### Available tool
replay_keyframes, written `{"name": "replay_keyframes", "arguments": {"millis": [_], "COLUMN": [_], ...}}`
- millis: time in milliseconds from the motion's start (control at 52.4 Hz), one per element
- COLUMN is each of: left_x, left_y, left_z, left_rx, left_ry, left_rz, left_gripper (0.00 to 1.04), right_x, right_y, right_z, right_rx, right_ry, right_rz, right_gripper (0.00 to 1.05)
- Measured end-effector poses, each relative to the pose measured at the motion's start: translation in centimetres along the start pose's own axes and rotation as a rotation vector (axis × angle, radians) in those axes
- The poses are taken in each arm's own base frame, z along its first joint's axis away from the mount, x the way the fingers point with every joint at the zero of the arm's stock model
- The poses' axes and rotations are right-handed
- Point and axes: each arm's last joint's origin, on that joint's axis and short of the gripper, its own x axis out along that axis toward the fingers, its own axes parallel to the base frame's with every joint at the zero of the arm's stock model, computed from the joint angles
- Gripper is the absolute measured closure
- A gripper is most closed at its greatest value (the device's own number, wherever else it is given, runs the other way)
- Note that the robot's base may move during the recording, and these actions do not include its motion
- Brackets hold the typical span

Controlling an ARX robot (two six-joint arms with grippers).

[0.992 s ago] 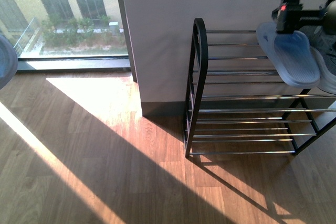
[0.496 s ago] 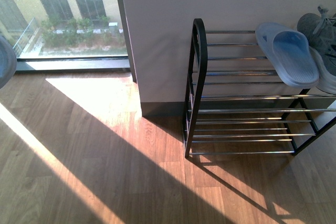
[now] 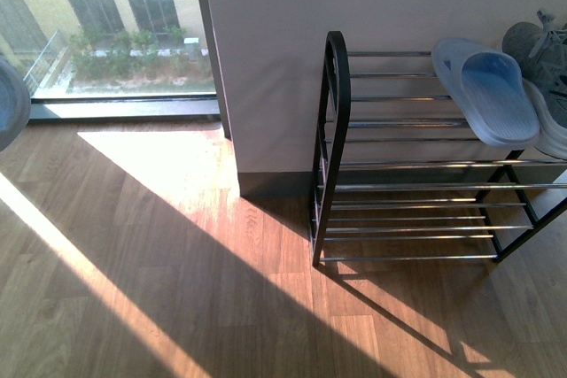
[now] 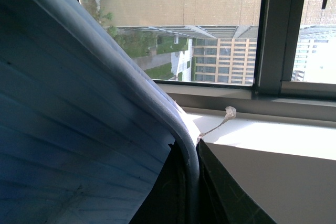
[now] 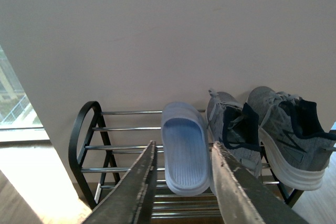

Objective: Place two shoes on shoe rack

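The shoe rack (image 3: pixel 399 165) stands against the wall at the right. One pale blue slide (image 3: pixel 492 95) lies on its top tier, sole down, beside a grey sneaker (image 3: pixel 542 68) at the frame's edge. The right wrist view shows that slide (image 5: pixel 181 129) and two grey sneakers (image 5: pixel 233 127) (image 5: pixel 291 129) side by side on the rack (image 5: pixel 105 129). My right gripper (image 5: pixel 184 144) is partly open and closing, pulled back from the rack and holding nothing. My left gripper (image 4: pixel 184 182) is shut on the rim of a second pale blue slide (image 4: pixel 63 129), whose edge shows at the far left (image 3: pixel 7 104).
A grey wall (image 3: pixel 354 6) backs the rack. A large window (image 3: pixel 106 24) with a low sill (image 4: pixel 273 103) fills the left. The wooden floor (image 3: pixel 177 289) in front of the rack lies in sunlight and shadow.
My right gripper, which was over the slide on the rack's top tier, has withdrawn out of the front view. The slide stays on the rack.
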Motion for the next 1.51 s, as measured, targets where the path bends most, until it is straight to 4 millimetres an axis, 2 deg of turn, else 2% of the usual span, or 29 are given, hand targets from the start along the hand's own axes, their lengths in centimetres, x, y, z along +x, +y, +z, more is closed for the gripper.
{"name": "replay_keyframes", "arguments": {"millis": [191, 592, 1507], "left_x": [0.0, 0.0, 0.0], "left_y": [0.0, 0.0, 0.0], "left_z": [0.0, 0.0, 0.0], "left_rx": [0.000, 0.000, 0.000], "left_ry": [0.000, 0.000, 0.000], "left_rz": [0.000, 0.000, 0.000], "left_gripper": [1.03, 1.03, 1.03], "right_x": [-1.8, -4.6, -8.2], "right_y": [0.0, 0.0, 0.0], "right_z": [0.0, 0.1, 1.0], "right_rx": [-0.011, -0.010, -0.010], "right_ry": [0.000, -0.002, -0.037], "right_rz": [0.000, 0.000, 0.001], "right_gripper": [1.03, 1.03, 1.03]}}
